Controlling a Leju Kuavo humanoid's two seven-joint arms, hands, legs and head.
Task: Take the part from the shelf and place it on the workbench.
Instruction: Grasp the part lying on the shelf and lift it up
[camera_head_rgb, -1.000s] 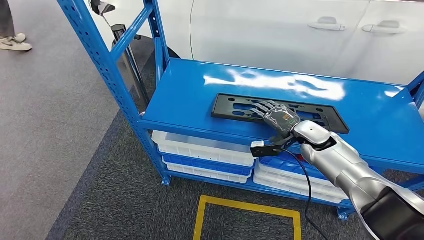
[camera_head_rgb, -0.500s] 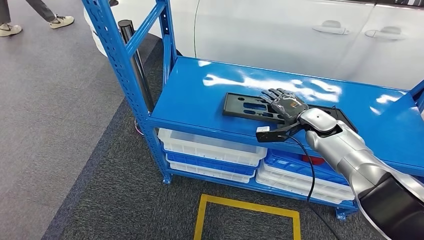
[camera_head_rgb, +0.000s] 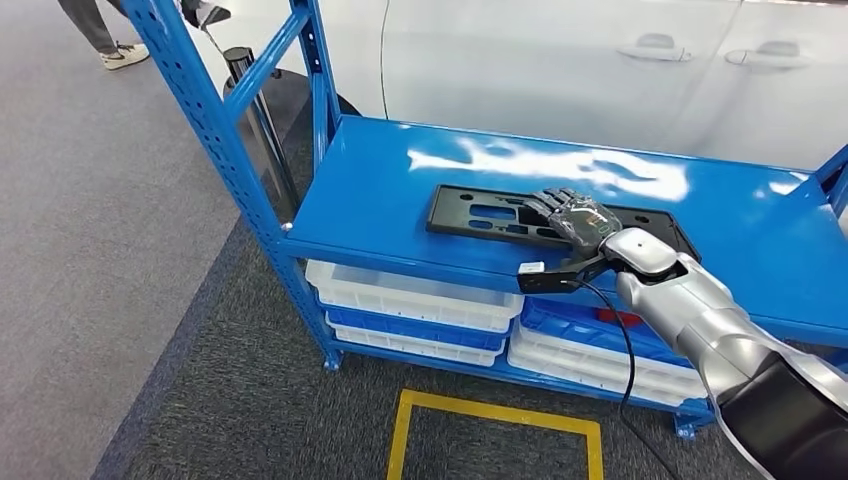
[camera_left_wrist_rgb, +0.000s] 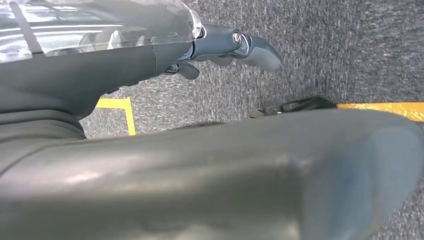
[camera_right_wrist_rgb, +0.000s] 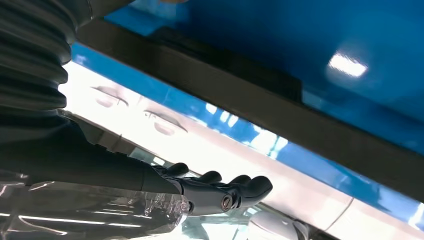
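Here we read the shelf (camera_head_rgb: 400, 190) from its left post across to the black part (camera_head_rgb: 480, 215) lying flat near the front edge. Our right hand (camera_head_rgb: 572, 217) hovers above it, fingers spread, gripping nothing yet. We should curl under the near edge and lift level. Our left hand is open and empty.

Grey carpet (camera_head_rgb: 110, 250) covers the floor, darker beneath the blue metal rack (camera_head_rgb: 250, 190). A yellow taped rectangle (camera_head_rgb: 495, 420) marks the floor before it. Behind stands a white car (camera_head_rgb: 560, 70), with light glaring off its doors.
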